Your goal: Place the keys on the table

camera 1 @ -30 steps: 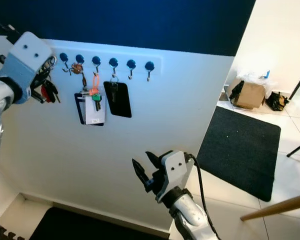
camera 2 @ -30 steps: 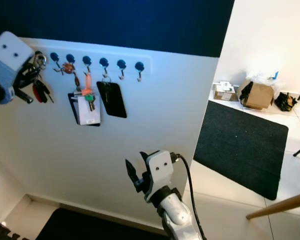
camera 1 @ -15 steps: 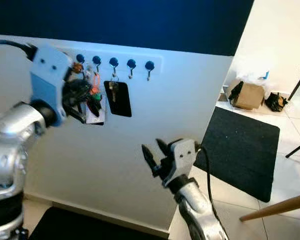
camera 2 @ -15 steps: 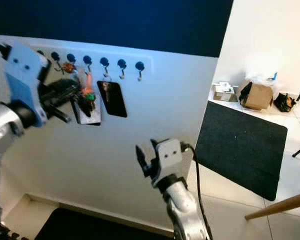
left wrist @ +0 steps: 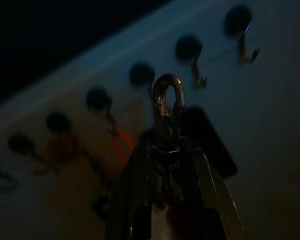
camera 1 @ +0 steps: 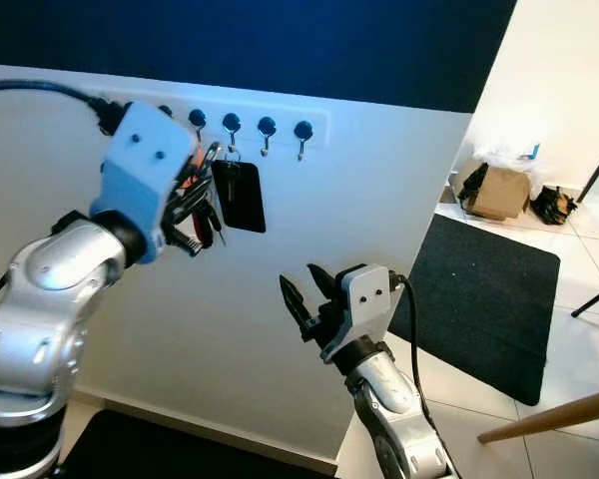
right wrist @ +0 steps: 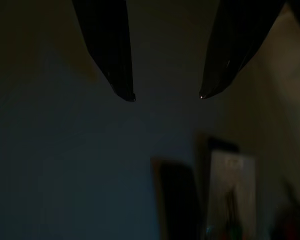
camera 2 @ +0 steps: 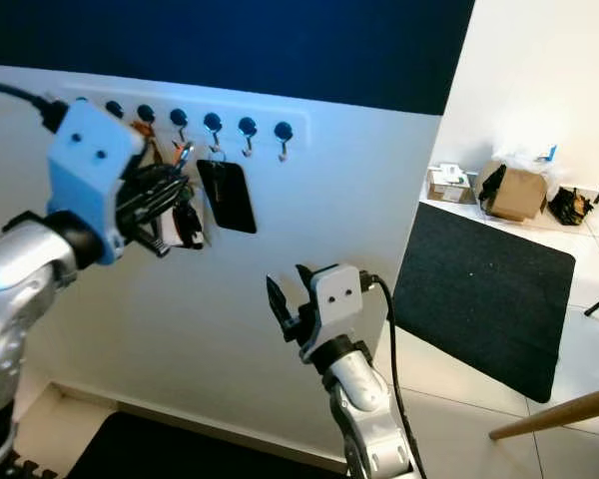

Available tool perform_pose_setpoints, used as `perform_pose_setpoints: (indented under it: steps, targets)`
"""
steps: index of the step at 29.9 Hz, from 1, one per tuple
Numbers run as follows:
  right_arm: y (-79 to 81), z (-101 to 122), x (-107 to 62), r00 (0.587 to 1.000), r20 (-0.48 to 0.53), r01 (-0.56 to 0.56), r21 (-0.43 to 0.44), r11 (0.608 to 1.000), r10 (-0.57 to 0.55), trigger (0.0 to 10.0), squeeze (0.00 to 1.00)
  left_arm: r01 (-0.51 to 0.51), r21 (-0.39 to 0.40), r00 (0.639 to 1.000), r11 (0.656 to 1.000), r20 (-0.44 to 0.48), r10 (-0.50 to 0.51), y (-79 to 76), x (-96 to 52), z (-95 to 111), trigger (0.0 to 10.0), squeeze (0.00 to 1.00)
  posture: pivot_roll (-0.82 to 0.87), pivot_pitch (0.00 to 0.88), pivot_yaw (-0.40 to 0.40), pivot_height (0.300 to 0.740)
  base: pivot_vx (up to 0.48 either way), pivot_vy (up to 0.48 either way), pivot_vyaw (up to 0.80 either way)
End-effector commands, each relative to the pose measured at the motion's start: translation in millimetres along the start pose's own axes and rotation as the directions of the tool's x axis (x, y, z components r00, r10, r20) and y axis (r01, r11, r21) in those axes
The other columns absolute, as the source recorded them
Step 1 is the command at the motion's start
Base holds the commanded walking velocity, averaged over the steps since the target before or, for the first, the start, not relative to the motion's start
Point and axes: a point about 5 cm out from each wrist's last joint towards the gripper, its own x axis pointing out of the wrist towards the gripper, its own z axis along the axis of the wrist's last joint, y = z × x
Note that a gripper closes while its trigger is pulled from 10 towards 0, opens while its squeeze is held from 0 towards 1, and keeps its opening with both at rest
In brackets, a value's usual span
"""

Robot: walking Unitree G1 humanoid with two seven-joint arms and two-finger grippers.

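- Two grippers show before a smooth white wall panel (camera 1: 359, 200) w/ a dark blue band above it.
- Left gripper (camera 1: 195, 205), on a silver arm w/ a pale blue block at the wrist, is raised just in front of the row of round dark-blue knob hooks (camera 1: 267, 128); its long black fingers are pressed together on the keys (camera 1: 202, 215).
- Keys: a bunch w/ dark and red heads; in the left wrist view a curved, shiny metal clip (left wrist: 167, 102) sticks out past the fingertips. They are in the air near the wall, in the gripper.
- Flat black rectangular tag (camera 1: 240, 197) hangs on a hook, just beside the keys.
- Right gripper (camera 1: 304, 294) is lower, approx. mid-frame, well apart from the hooks; its pointed black fingers (right wrist: 115, 55) are spread, nothing between them.
- Floor at right: glossy white tiles, a dark matte rug (camera 1: 489, 299), a brown cardboard box (camera 1: 497, 190) by the far wall.
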Motion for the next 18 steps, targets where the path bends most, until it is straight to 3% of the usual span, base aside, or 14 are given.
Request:
perform_pose_setpoints:
  steps: [1, 7, 12, 18]
  targets:
    - [2.6, -9.8, -4.4, 0.999, -0.034, -0.006, 0.009, 1.0, 0.006, 10.0, 0.0, 0.006, 0.03, 0.999, 1.0, 0.036, -0.007, -4.8, 0.3, 6.7, 10.0, 0.0, 0.24, 0.174, -0.014, 0.74, 0.0, 0.0, 0.0]
    - [4.1, -34.8, -19.4, 0.992, -0.126, -0.009, 0.006, 1.0, 0.01, 10.0, 0.0, 0.01, -0.041, 0.998, 0.999, 0.069, -0.008, -16.2, 11.2, 12.5, 10.0, 0.0, 0.23, 0.177, -0.01, 0.74, 0.0, 0.0, 0.0]
    - [3.7, -41.1, -25.4, 0.988, -0.152, -0.008, 0.002, 1.0, 0.008, 10.0, 0.0, 0.023, -0.057, 0.996, 0.998, 0.083, -0.019, -21.5, 15.5, 17.7, 10.0, 0.0, 0.23, 0.176, -0.007, 0.74, 0.0, 0.0, 0.0]
    - [4.5, -41.9, -24.2, 0.988, -0.155, -0.007, 0.004, 1.0, 0.008, 10.0, 0.0, 0.006, -0.052, 0.996, 0.999, 0.087, -0.001, -33.1, 31.0, 24.1, 10.0, 0.0, 0.23, 0.176, -0.009, 0.74, 0.0, 0.0, 0.0]
